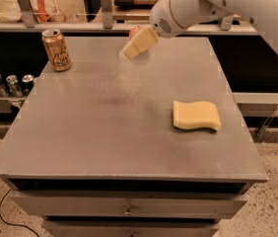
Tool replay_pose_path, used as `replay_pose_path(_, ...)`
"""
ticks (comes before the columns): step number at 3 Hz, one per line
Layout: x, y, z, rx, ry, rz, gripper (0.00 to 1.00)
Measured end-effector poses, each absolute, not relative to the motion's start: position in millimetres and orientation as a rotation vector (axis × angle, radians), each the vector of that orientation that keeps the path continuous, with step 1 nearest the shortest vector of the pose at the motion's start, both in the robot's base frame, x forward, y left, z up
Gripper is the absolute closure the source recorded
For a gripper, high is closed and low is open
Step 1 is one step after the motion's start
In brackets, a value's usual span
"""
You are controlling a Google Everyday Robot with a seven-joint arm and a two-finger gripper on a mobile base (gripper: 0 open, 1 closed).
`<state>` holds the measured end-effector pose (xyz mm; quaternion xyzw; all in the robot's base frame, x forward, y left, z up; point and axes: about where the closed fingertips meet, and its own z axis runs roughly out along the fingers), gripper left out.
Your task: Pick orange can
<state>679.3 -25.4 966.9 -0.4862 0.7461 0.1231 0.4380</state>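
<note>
Orange can upright, far-left | end effector mid-rear | apple mostly hidden

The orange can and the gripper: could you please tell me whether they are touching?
Apart. The camera view shows a stretch of table between the gripper and the orange can standing at the back left.

My single camera looks down from high at the front of the desk, facing 12 o'clock, fairly near. My claw hangs over its 12 o'clock end.
</note>
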Motion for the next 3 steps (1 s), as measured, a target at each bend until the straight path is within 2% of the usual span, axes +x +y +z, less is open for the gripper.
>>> replay_pose_path(2, 688.6, -22.1, 972.5, -1.18, 1.824, 0.295, 0.0)
replay_pose_path(3, 693.0, 0.5, 957.6, -1.19, 1.801, 0.387, 0.0)
